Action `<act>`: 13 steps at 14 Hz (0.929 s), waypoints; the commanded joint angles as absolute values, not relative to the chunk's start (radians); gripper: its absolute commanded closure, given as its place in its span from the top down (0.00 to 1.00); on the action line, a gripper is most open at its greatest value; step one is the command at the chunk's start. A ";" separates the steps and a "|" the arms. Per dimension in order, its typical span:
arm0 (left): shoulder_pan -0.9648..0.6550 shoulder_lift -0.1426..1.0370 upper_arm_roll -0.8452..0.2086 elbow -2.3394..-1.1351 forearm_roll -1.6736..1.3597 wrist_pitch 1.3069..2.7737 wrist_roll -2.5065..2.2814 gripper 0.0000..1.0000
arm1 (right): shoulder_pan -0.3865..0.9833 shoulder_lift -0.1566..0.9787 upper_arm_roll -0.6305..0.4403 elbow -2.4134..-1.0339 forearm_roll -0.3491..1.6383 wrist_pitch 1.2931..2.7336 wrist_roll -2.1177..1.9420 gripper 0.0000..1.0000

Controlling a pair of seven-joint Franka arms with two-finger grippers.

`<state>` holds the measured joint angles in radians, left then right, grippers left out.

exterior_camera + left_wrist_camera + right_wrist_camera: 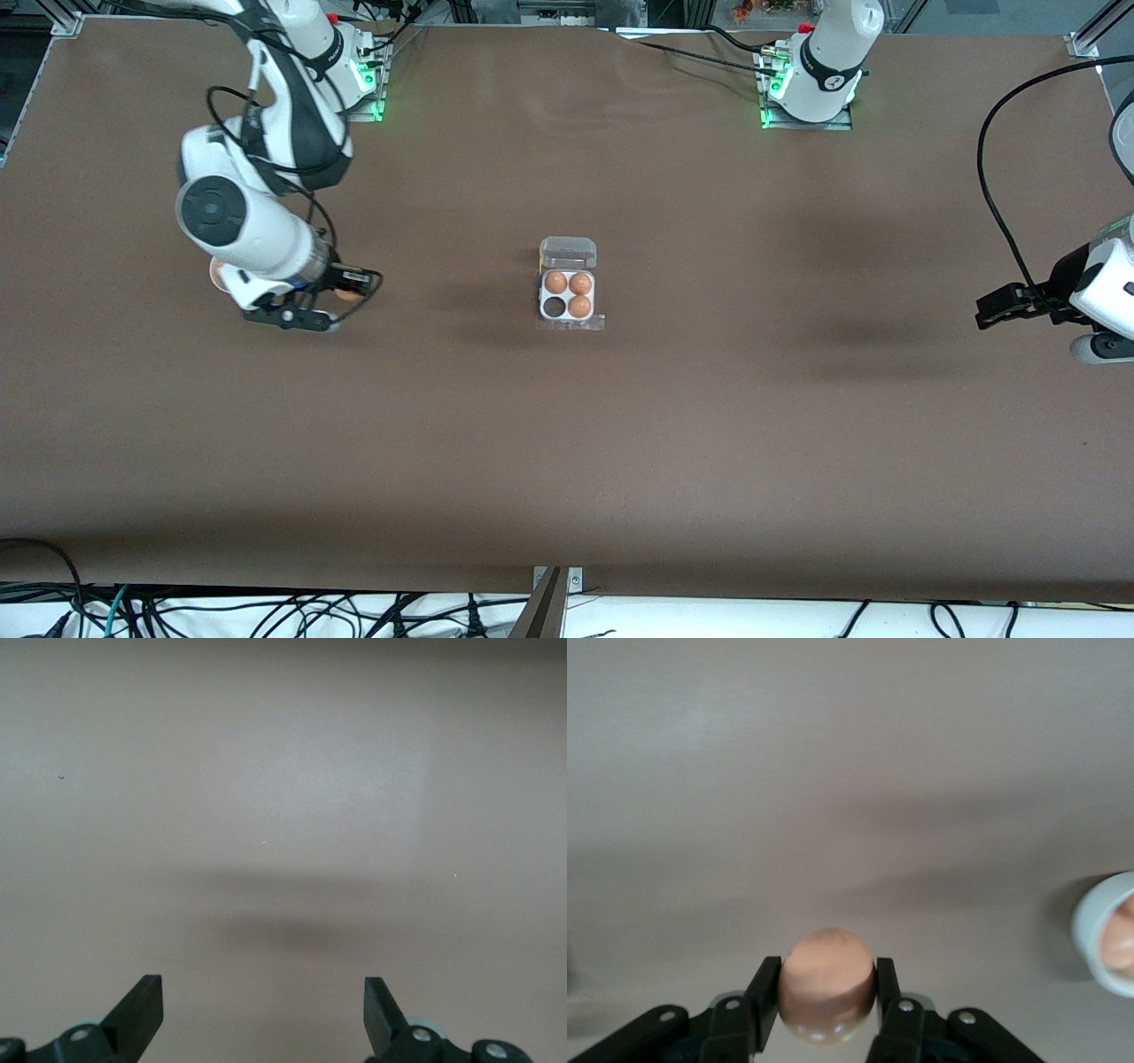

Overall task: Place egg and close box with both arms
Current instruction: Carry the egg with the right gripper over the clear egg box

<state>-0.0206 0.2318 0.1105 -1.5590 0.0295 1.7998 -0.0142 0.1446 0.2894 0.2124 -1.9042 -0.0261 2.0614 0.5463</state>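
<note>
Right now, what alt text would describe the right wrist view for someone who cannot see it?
The right gripper holds an orange-brown egg between its two black fingers, above the bare brown table. At the picture's edge, part of a round white bowl shows.

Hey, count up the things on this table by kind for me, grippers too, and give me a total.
Eggs: 4, three in the box, one egg in the right gripper
Egg boxes: 1
White bowls: 1, contents not counted
Grippers: 2, including the open left gripper
Total: 8
</note>
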 commanded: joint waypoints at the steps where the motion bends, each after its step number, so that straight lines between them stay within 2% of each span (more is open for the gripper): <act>1: -0.025 0.244 0.115 -1.534 0.011 1.781 -0.002 1.00 | 0.234 0.389 0.213 -1.777 -0.026 2.029 0.722 0.28; 8: -0.025 0.245 0.115 -1.532 0.011 1.782 0.000 1.00 | 0.458 0.630 0.213 -1.482 -0.031 2.043 1.110 0.28; 13: -0.025 0.245 0.115 -1.531 0.011 1.782 -0.003 1.00 | 0.526 0.701 0.213 -1.422 -0.029 2.147 1.258 0.28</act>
